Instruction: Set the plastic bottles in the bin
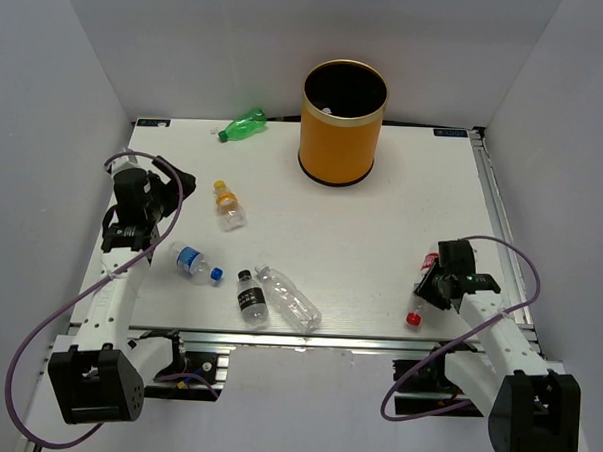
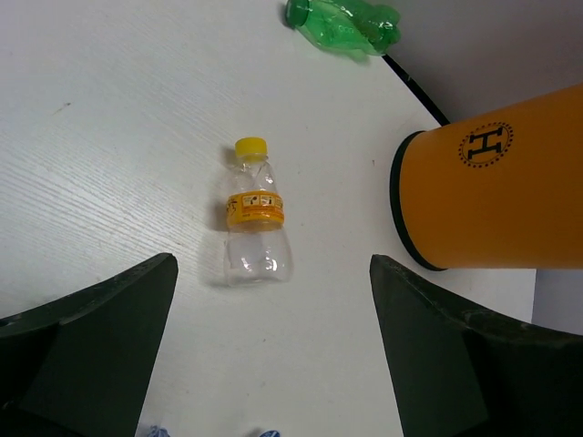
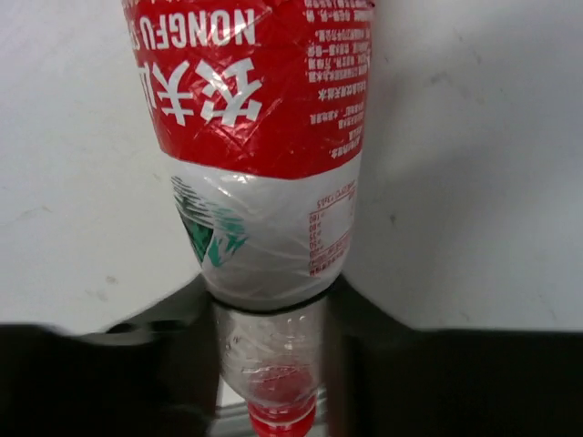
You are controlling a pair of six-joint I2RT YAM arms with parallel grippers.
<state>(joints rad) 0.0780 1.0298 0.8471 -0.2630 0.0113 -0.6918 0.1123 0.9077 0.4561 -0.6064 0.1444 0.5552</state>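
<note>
Red-labelled bottle (image 3: 264,182) gripped by right tool (image 1: 434,284) near table (image 1: 381,240) edge; left tool (image 2: 273,309) wide, empty.

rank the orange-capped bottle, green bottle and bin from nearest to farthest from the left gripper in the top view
1. orange-capped bottle, just right of the left gripper
2. green bottle, far edge
3. bin, far centre
</note>
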